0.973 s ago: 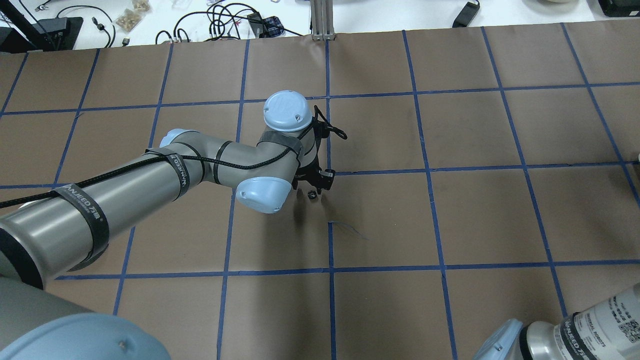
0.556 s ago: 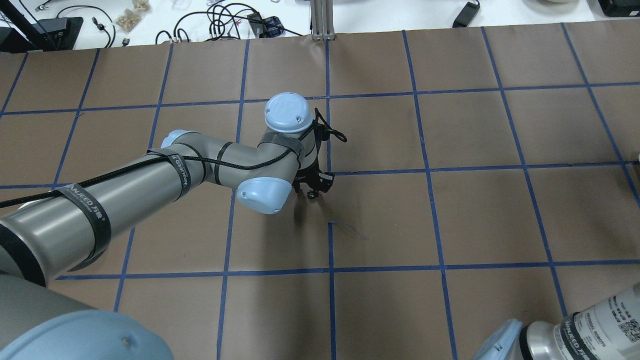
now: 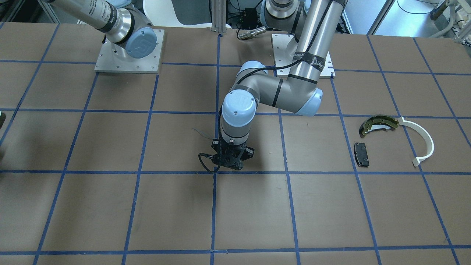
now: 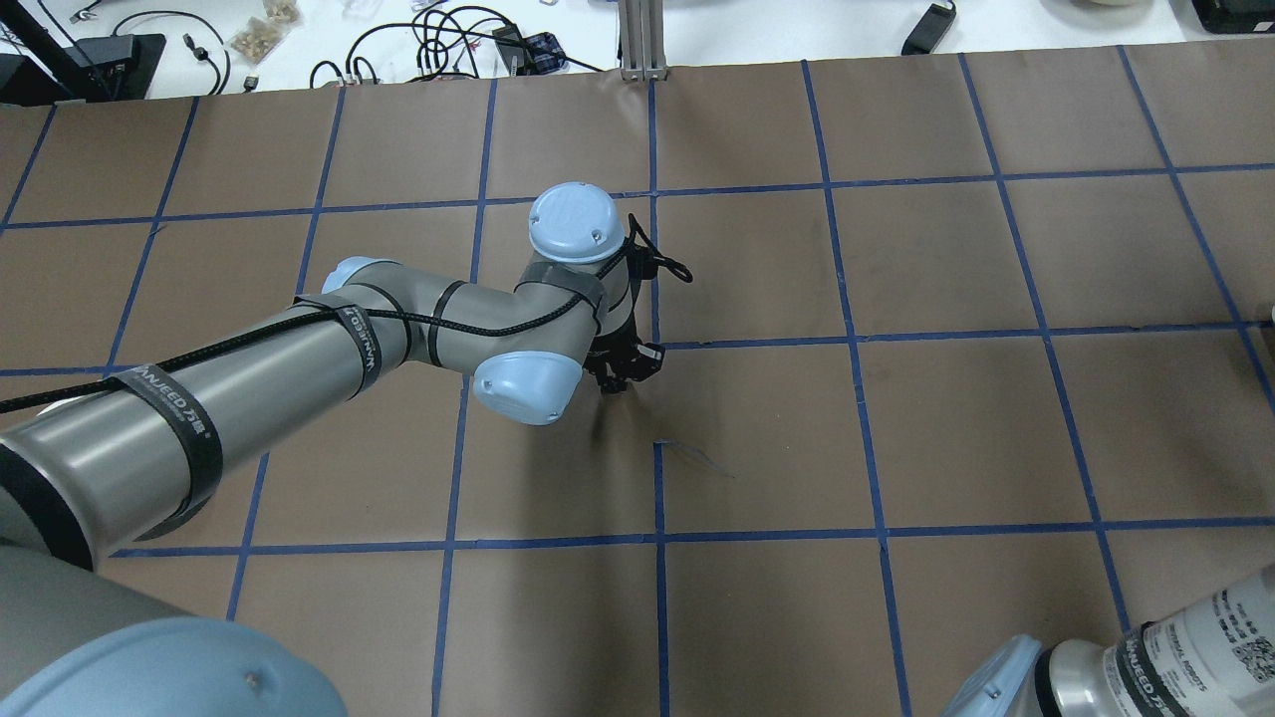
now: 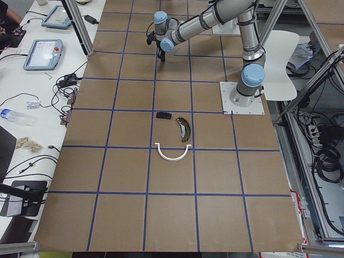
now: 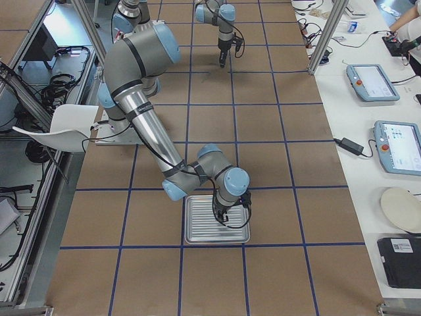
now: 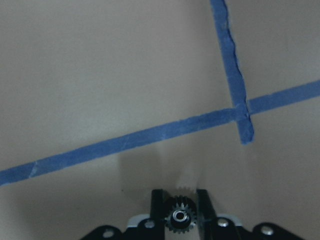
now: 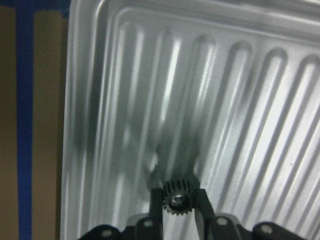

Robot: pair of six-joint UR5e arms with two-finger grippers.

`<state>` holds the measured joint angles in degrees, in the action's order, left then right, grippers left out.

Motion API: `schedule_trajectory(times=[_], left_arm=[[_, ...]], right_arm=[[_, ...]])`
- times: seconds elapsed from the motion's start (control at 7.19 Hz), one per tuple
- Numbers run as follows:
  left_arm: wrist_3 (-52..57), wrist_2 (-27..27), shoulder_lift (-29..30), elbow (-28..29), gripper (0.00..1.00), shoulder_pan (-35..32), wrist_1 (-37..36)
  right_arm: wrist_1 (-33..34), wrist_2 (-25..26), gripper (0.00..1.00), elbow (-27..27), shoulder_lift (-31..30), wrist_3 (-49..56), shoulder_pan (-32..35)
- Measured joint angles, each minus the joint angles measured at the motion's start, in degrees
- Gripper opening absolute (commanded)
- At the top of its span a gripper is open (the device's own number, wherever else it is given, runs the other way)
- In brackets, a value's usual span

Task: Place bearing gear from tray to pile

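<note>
Black toothed gear [image 7: 179,217]: clamped by its rim between the fingers of the left gripper [image 7: 179,197], low over the brown paper [image 7: 100,75] beside a blue tape crossing [image 7: 242,107], mid-table.
Second black gear [image 8: 177,201]: pinched the same way in the right gripper [image 8: 178,192], just above the ribbed metal tray [image 8: 240,100].
Pile [image 5: 184,129]: olive-brass curved brake shoe [image 3: 373,120], white plastic arc [image 3: 429,143] and small black rectangular pad [image 3: 361,154], well apart from the left gripper.
Risk, placement: letting go here would, I'd say, leave the gear short of the pile.
Risk, rolling: it's round, so released on edge it may wander off.
Risk, grip: only the teeth are held, and a quick swing could twist it loose.
</note>
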<state>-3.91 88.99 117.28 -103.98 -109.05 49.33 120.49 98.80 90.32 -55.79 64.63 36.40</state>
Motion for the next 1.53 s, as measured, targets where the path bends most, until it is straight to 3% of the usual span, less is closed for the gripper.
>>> schedule_trajectory(times=[0.28,0.56,0.83,1.11,1.53], left_arm=[[3.17,0.50,-2.59,2.80,0.00,3.19,6.46],[9.25,1.53,-5.01,9.01,0.00,11.59,18.33],[16.55,4.10,-7.01,11.81,0.00,20.88,24.45],[26.24,4.80,-7.62,11.64,0.00,31.57,25.71],[36.55,5.85,-7.40,8.21,0.00,43.61,25.10]], right_arm=[[-4.95,0.91,0.00,0.07,-5.27,-2.12,1.27],[-11.92,0.74,0.00,3.22,-13.01,-11.78,8.55],[-13.57,-0.68,0.00,11.33,-20.95,-28.89,21.82],[-13.93,-6.77,0.00,17.77,-25.04,-47.73,34.85],[-10.07,-10.16,0.00,19.37,-25.56,-73.02,58.30]])
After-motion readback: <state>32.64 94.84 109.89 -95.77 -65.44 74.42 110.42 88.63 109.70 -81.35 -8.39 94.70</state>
